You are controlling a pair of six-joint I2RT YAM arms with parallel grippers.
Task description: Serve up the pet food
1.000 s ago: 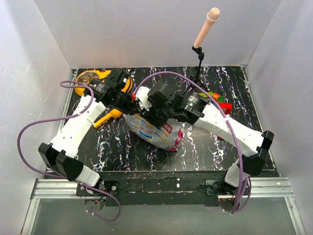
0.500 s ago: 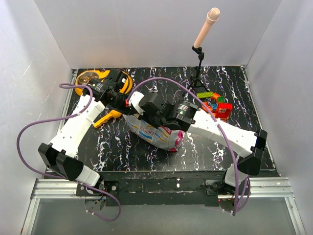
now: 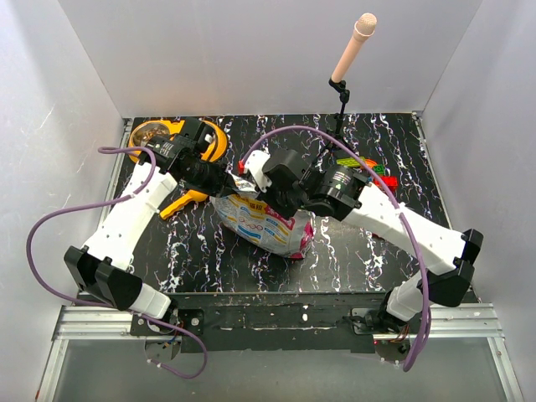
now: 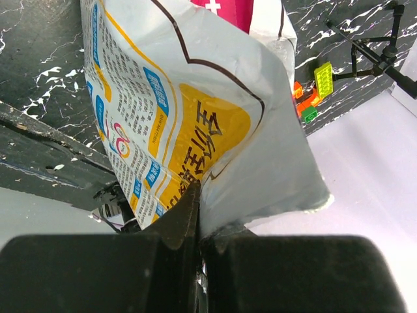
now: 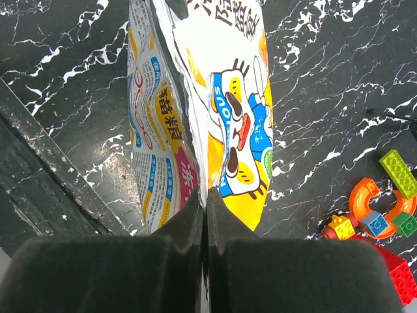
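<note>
The pet food bag, white, yellow and pink with a cartoon animal, lies in the middle of the black marbled table. My left gripper is shut on one wall of the bag at its top edge. My right gripper is shut on the opposite wall of the bag, next to the cartoon print. In the top view the left gripper and the right gripper meet over the bag's far end. The kibble inside the bag is hidden.
An orange bowl with brownish contents sits at the far left corner. A yellow scoop handle lies under the left arm. Toy bricks lie at the right. A microphone stand rises at the back.
Both grippers have shut on the bag's top edge. The right arm shifted left, then back a little, and the bag's far end now stands raised between the two grippers.
</note>
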